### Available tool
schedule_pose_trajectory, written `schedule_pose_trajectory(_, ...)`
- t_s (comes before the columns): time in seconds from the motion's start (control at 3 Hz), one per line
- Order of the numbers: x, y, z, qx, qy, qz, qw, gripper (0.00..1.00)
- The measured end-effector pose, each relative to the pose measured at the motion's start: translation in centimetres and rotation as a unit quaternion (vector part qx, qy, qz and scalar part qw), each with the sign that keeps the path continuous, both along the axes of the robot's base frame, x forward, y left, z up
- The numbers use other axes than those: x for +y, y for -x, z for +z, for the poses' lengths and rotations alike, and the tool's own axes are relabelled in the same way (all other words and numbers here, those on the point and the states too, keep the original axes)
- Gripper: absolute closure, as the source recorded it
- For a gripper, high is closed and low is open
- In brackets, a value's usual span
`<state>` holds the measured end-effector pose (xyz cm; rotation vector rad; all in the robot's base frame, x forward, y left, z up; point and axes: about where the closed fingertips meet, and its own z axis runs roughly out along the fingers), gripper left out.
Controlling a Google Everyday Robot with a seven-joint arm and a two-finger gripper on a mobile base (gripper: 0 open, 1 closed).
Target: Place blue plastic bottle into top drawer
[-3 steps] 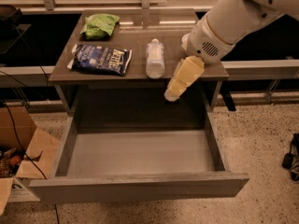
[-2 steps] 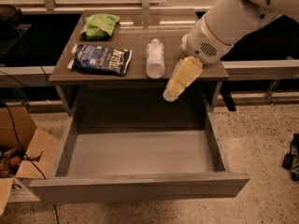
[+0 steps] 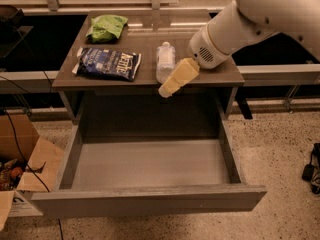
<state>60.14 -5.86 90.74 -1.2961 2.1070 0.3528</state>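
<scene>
Blue plastic bottle [image 3: 165, 61] lies on the surface [image 3: 145, 41], outside the top drawer [image 3: 150, 200], which stands pulled out below. Left to right on the surface: green bag [image 3: 106, 27], dark chip bag [image 3: 107, 64], bottle. End effector [image 3: 169, 86] is just right of the bottle at the front edge; open or closed cannot be told.

The one camera sits high in front of the counter [image 3: 147, 34] and looks steeply down toward its far edge, so the open top drawer [image 3: 145, 201] fills the lower half of the view with its front panel nearest the lens. It stands fairly near, counter and drawer spanning most of the width, with floor [image 3: 280, 149] at the sides. The arm [image 3: 240, 29] enters from the upper right, its tool [image 3: 175, 79] over the counter's front edge.
</scene>
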Motion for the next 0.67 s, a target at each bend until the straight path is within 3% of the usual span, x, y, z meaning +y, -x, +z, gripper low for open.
schedule_pose_trajectory(0.33,0.9,-2.5,-1.2,0.001,-0.029,-0.021,0.9994,0.0)
schedule_pose_trajectory(0.67,2.3,-6.5,-3.6,0.021,-0.055,-0.045,0.9973,0.0)
